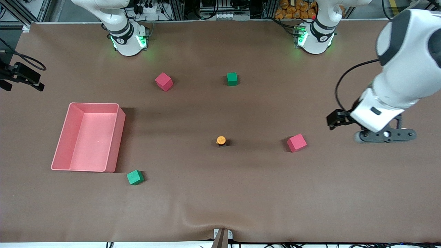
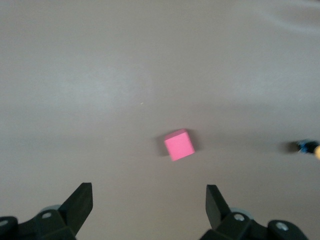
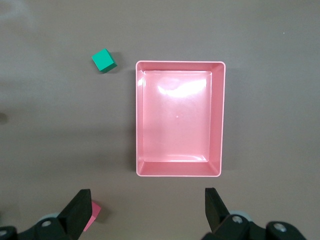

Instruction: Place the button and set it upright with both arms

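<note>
The button [image 1: 221,140] stands upright in the middle of the table, its orange cap up on a short black body. It also shows at the edge of the left wrist view [image 2: 308,147]. My left gripper [image 1: 336,120] hangs over the table toward the left arm's end, well apart from the button. Its fingers are open and empty in the left wrist view [image 2: 149,191]. My right gripper [image 3: 147,195] is open and empty, high over the table beside the pink tray [image 3: 138,120]. It shows partly at the left edge of the front view.
The pink tray [image 1: 119,137] lies toward the right arm's end. A red cube [image 1: 296,142] sits between the button and my left gripper. Another red cube [image 1: 164,81] and a green cube [image 1: 232,79] lie nearer the bases. A second green cube [image 1: 135,177] lies by the tray's corner.
</note>
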